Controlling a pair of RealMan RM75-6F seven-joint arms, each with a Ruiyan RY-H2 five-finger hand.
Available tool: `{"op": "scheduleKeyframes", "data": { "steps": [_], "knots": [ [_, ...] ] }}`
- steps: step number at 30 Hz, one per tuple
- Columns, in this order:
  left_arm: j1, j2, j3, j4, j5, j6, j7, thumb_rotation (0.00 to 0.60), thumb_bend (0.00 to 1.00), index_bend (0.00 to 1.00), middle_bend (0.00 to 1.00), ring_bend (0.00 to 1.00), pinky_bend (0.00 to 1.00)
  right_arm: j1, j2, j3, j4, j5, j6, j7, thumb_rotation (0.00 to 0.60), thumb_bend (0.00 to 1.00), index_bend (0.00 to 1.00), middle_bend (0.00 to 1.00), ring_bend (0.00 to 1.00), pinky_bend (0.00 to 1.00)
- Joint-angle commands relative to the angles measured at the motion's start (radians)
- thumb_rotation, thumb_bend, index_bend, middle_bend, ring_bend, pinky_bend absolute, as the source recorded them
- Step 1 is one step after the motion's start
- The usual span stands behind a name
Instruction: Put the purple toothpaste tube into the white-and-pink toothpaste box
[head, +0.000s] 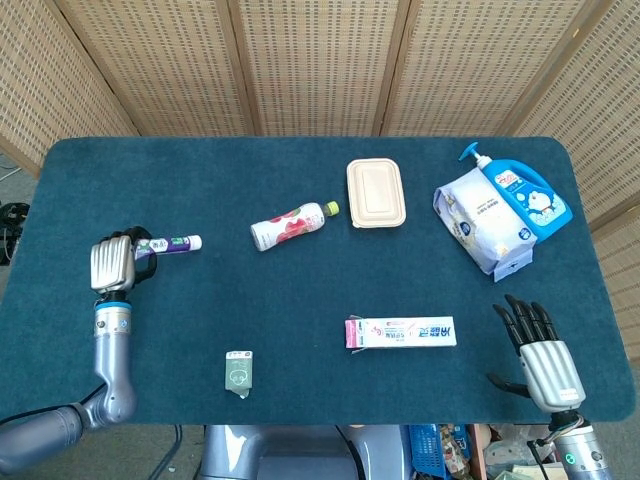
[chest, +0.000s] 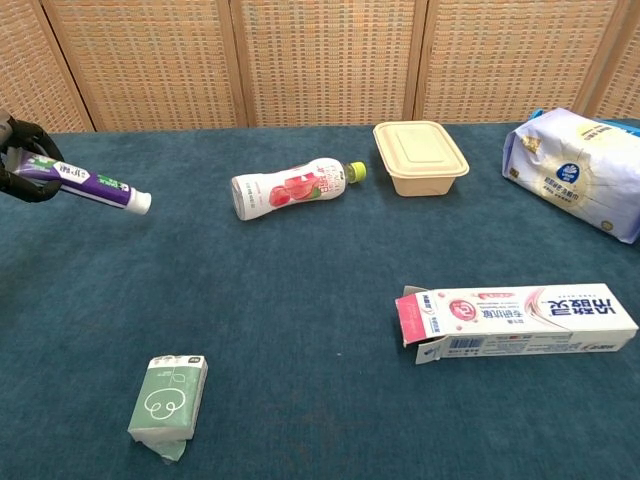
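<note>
My left hand (head: 113, 263) grips the purple toothpaste tube (head: 172, 243) by its tail at the table's left side, lifted off the cloth. In the chest view the tube (chest: 98, 186) slants down to the right, white cap leading, out of the same hand (chest: 22, 160). The white-and-pink toothpaste box (head: 401, 332) lies flat near the front right, its pink flap end open towards the left (chest: 516, 316). My right hand (head: 541, 355) hovers open at the front right corner, fingers spread, empty.
A pink drink bottle (head: 291, 224) lies on its side mid-table. A beige lidded container (head: 376, 193) sits behind it. A white bag (head: 482, 221) and blue pump bottle (head: 530, 195) occupy the back right. A small green packet (head: 239, 372) lies front left.
</note>
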Motion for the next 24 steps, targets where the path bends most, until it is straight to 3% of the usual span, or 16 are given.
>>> {"op": "scheduleKeyframes", "data": {
  "steps": [1,17,24],
  "knots": [
    [0.01,0.025,-0.005,-0.055,0.029,0.017,-0.023,0.6,0.54,0.81,0.45,0.35,0.36,0.0,0.0,0.0,0.0,-0.001,0.001,-0.002,0.6,0.03,0.0,0.0,0.0,0.0],
    [0.04,0.08,0.035,-0.186,0.133,0.052,-0.054,0.6,0.54,0.81,0.45,0.36,0.36,0.012,-0.006,0.01,0.001,0.021,-0.026,-0.011,0.6,0.03,0.0,0.0,0.0,0.0],
    [0.048,0.092,0.055,-0.214,0.167,0.06,-0.05,0.6,0.54,0.81,0.45,0.36,0.36,0.036,0.007,0.018,-0.045,0.026,-0.063,-0.066,0.6,0.03,0.02,0.0,0.0,0.0]
  ]
}}
